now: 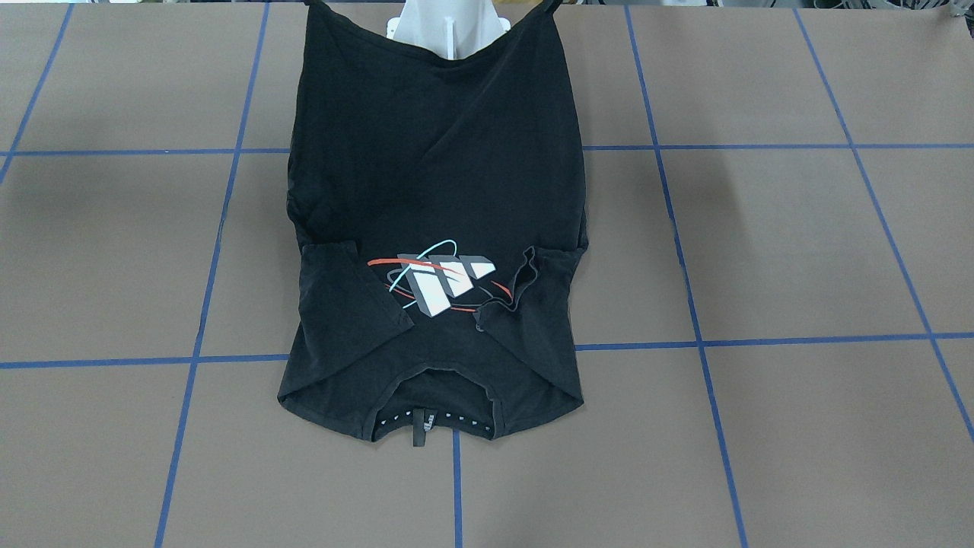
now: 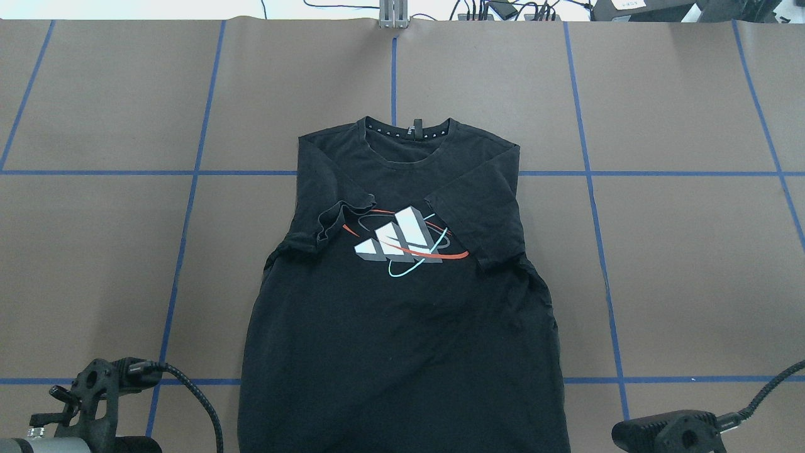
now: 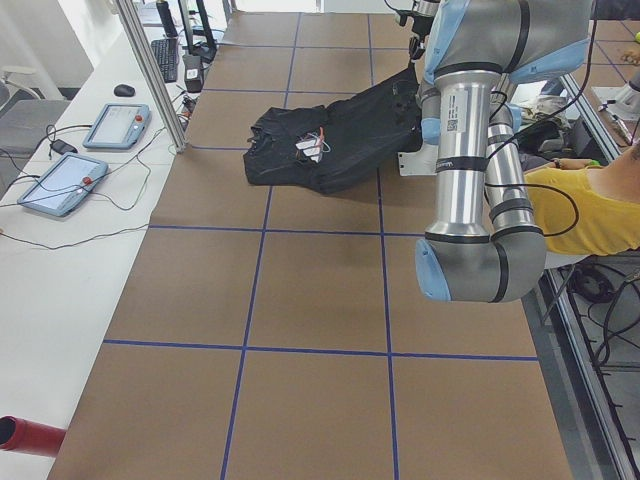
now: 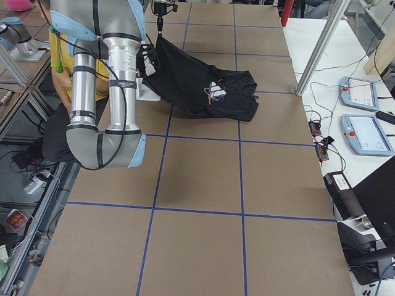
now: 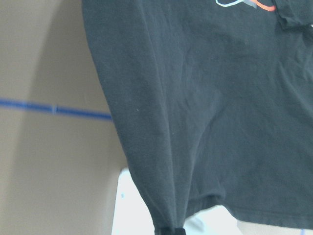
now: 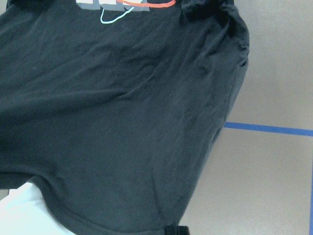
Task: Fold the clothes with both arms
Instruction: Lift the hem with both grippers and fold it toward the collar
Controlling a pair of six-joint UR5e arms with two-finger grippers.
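Black T-shirt (image 2: 402,327) lying print-up at middle of brown table (image 2: 692,270), collar (image 2: 409,135) pointing away from robot. Both sleeves (image 2: 478,220) lying folded inward over chest, edges touching print (image 2: 405,242). Hem end slanting up off table toward robot, sagging between two raised corners, white mounting base (image 1: 449,27) showing behind sag. Left gripper (image 5: 168,230) pinching one hem corner, fingers closed on fabric. Right gripper (image 6: 176,229) pinching other corner likewise. Collar end resting flat across blue tape lines (image 2: 188,189).
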